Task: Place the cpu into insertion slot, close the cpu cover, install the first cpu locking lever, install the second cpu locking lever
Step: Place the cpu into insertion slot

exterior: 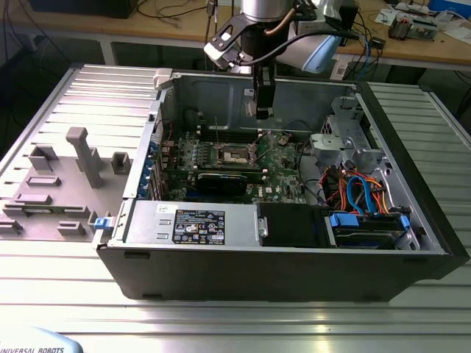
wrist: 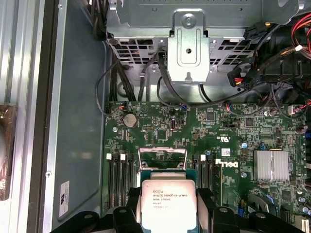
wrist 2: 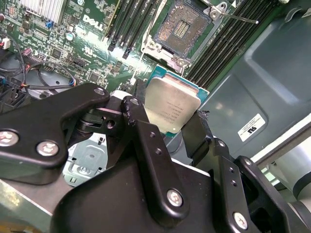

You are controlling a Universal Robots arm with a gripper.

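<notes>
The jaws are pinching the cpu (wrist 2: 171, 108) by two opposite edges, and its shiny grey top is facing the wrist cameras. The chip is hanging in the air inside the open computer case (exterior: 257, 276), not yet down on anything. In the exterior view the arm (exterior: 259, 9) is reaching in from 12 o'clock. The insertion slot (exterior: 237, 153) is sitting at about 7 o'clock from the jaws, on the green circuit board (exterior: 283, 165). In the second wrist view the insertion slot (wrist 2: 182, 30) is lying bare, with its dark middle full of tiny pins, so the chip is not in yet. A thin locking lever (wrist 2: 238, 17) is sticking out beside it, and long black memory slots (wrist 2: 136, 22) are running along both sides. In the first wrist view a silver frame, most likely the cpu cover (wrist: 163, 150), is standing open just past the cpu (wrist: 168, 204). To do this step well, I think the chip needs to be lying flat and square over the slot, with its corners matching the slot's corners. The way down should be slow and gentle, because those little pins look easy to bend. The jaws should be steering clear of the lever and the open frame. No hard pushing is called for. The chip should be resting snug in its seat before the jaws are letting go.
</notes>
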